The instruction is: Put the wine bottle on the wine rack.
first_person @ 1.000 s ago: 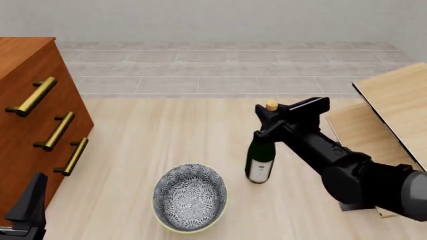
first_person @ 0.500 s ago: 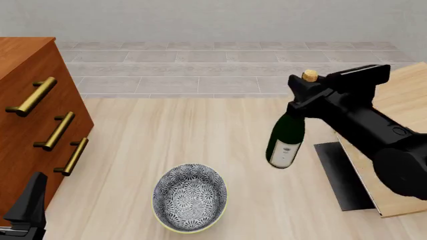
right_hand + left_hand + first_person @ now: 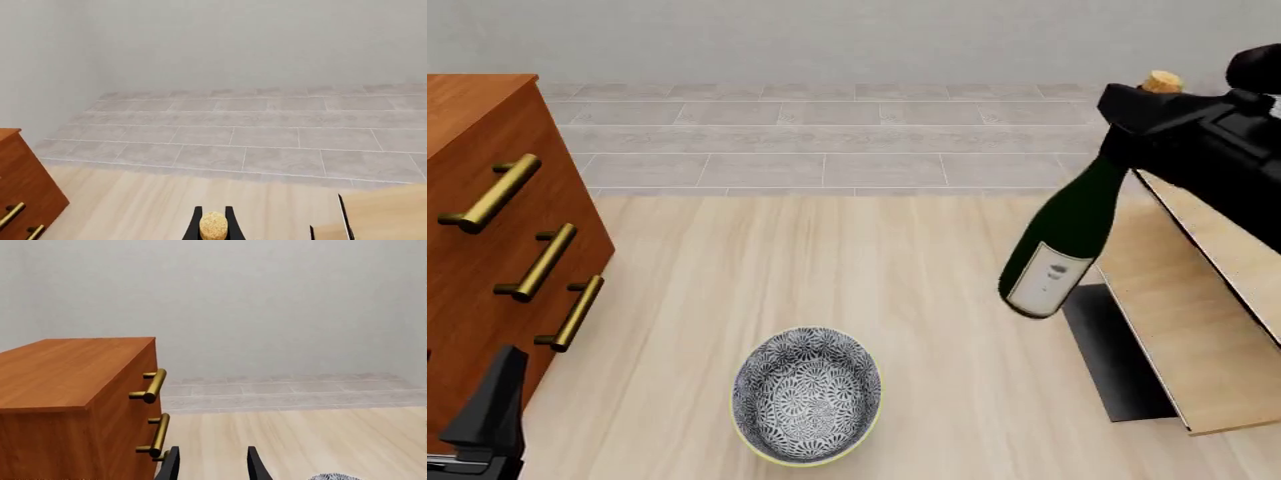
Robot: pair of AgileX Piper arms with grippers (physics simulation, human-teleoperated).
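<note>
The wine bottle hangs tilted in the air at the right of the front view, its cork uppermost and its white label low. My right gripper is shut on its neck just under the cork. In the right wrist view the cork shows between the right gripper fingertips. The wine rack, pale wood panels on a black base, stands right of the bottle, and its edge shows in the right wrist view. My left gripper is open beside the cabinet, far from the bottle; its tip shows at the front view's lower left.
A reddish-brown drawer cabinet with brass handles stands on the left side of the table. A patterned grey-white bowl sits near the front middle. Beyond the table is tiled floor and a pale wall.
My right gripper has lifted the wine bottle off the table and carried it up and to the right toward the rack, tilting it. The left arm has not moved.
</note>
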